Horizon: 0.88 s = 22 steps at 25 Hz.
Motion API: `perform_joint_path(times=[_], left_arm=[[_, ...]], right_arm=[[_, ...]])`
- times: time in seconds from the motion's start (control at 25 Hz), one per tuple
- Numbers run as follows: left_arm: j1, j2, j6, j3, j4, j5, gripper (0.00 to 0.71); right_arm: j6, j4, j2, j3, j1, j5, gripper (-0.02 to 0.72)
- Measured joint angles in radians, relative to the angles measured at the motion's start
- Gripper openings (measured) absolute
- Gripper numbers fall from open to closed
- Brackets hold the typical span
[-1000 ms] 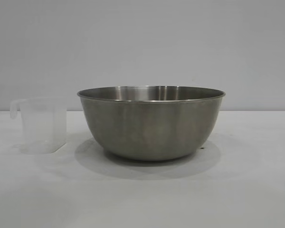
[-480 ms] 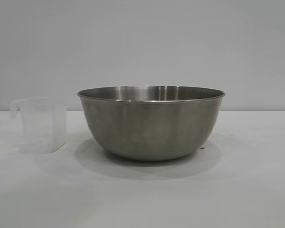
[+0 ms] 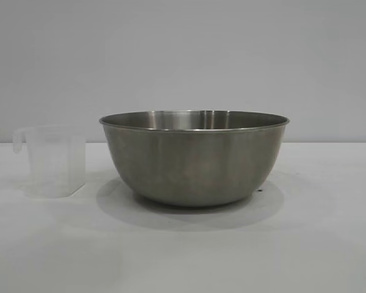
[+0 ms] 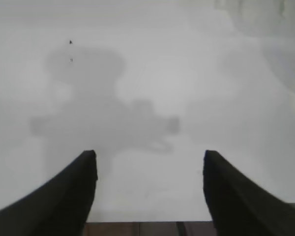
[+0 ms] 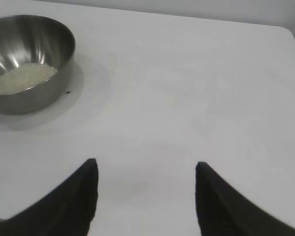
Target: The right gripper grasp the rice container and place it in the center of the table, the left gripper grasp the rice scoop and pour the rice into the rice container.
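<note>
The rice container (image 3: 194, 157), a large steel bowl, stands on the white table (image 3: 317, 244) in the middle of the exterior view. In the right wrist view the rice container (image 5: 49, 37) holds a heap of white rice (image 5: 22, 78). The rice scoop (image 3: 52, 162), a small translucent cup, stands upright just left of the bowl, handle pointing away from it. Neither arm shows in the exterior view. My left gripper (image 4: 150, 153) hangs open over bare table, nothing between its fingers. My right gripper (image 5: 146, 162) is open too, well apart from the bowl.
A plain grey wall (image 3: 183, 55) stands behind the table. In the left wrist view the table's edge (image 4: 147, 222) runs just under the fingers, with brown floor beyond. A rounded table corner (image 5: 285, 30) shows in the right wrist view.
</note>
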State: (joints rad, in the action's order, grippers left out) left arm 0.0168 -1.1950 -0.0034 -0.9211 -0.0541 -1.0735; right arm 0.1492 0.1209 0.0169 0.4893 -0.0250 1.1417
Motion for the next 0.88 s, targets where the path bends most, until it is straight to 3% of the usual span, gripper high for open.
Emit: perform_joint_path(times=[0.12, 0.16, 0.32, 0.68, 0.88], left_arm=[[0.0, 0.052, 0.01, 0.0, 0.014, -0.069, 0.451], [0.0, 0.071, 0.016, 0.0, 0.018, -0.087, 0.492], [0.0, 0.156, 0.037, 0.0, 0.018, -0.145, 0.477], [0.0, 0.412, 0.062, 0.014, 0.018, -0.174, 0.477], [0.0, 0.568, 0.066, 0.129, 0.011, -0.178, 0.477]], right_arm=[[0.0, 0.0, 0.0, 0.0, 0.0, 0.0, 0.378], [0.0, 0.0, 0.0, 0.0, 0.0, 0.0, 0.378], [0.0, 0.0, 0.0, 0.0, 0.0, 0.0, 0.378], [0.0, 0.0, 0.0, 0.0, 0.0, 0.0, 0.378], [0.0, 0.0, 0.0, 0.0, 0.0, 0.0, 0.378]])
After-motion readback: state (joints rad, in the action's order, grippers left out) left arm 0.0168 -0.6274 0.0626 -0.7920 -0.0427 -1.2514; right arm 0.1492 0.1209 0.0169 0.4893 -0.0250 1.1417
